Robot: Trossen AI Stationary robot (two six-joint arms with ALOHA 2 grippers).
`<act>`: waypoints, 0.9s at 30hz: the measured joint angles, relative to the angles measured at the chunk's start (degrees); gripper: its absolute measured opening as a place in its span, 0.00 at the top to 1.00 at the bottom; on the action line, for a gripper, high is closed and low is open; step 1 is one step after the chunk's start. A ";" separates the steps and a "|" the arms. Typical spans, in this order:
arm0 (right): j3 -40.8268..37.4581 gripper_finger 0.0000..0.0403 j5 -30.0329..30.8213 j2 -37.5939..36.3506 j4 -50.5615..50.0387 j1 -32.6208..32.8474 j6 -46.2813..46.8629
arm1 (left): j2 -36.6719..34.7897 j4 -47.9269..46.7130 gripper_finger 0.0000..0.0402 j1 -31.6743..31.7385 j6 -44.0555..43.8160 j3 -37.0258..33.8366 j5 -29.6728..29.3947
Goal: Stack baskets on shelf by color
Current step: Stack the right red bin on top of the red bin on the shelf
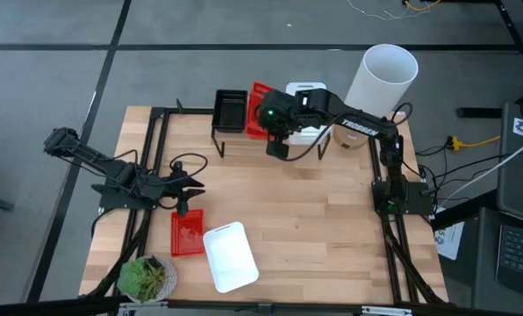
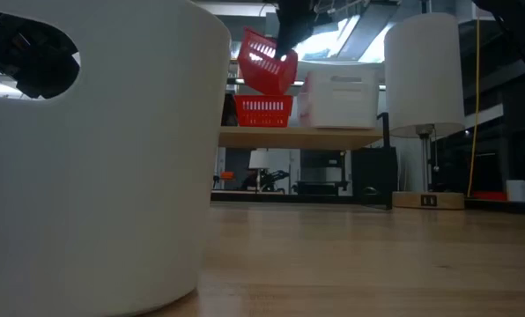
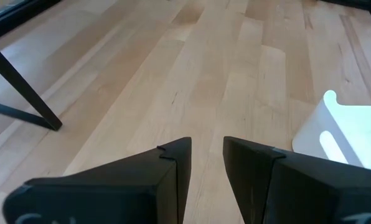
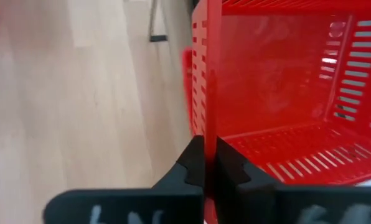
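A light-wood table [image 1: 332,219] seen from above, with two dark robot arms. The shelf [image 1: 244,133], a narrow wooden board on thin black legs, stands along the table's far edge, toward 12 o'clock.

The right gripper [image 4: 209,163] is over the middle of the shelf, its two fingers pressed together on the thin wall of a red basket [image 2: 264,63]. In the low view that basket hangs tilted, above a second red basket [image 2: 263,110] that sits flat on the shelf; whether the two touch cannot be told. A black basket [image 1: 230,111] sits on the shelf at 9 o'clock from the red ones. A white basket stack [image 2: 340,99] sits on the shelf at 3 o'clock from them, close beside the held basket and partly hidden under the right arm in the high view.

A tall white cylinder [image 1: 382,79] stands beyond the shelf's end, at 3 o'clock from it.

The left gripper [image 1: 189,187] rests over the table's left side, around 9 o'clock from the table's middle, fingers slightly apart and holding nothing. Just below it, toward 6 o'clock, a red basket on the table [image 1: 187,232] lies flat, and a white basket on the table [image 1: 230,255] lies at 3 o'clock from it, close against it. A green potted plant [image 1: 145,277] stands at the near left corner, around 7 o'clock.
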 joint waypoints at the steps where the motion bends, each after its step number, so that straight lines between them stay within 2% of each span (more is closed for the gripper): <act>1: 0.00 1.00 0.40 0.00 -0.43 -0.18 0.62 | 0.02 0.02 0.79 0.00 -0.17 0.00 0.00; 15: -0.05 1.00 0.53 2.55 -1.48 -0.79 1.33 | 0.01 0.02 0.79 0.00 -0.27 0.00 0.01; 20: -0.09 0.98 3.48 2.93 -1.58 -0.92 1.40 | 0.00 0.04 0.79 0.00 -0.28 0.00 0.02; 27: -0.09 0.98 3.50 2.98 -1.69 -1.03 1.12 | 0.02 0.04 0.79 0.00 -0.28 0.00 0.02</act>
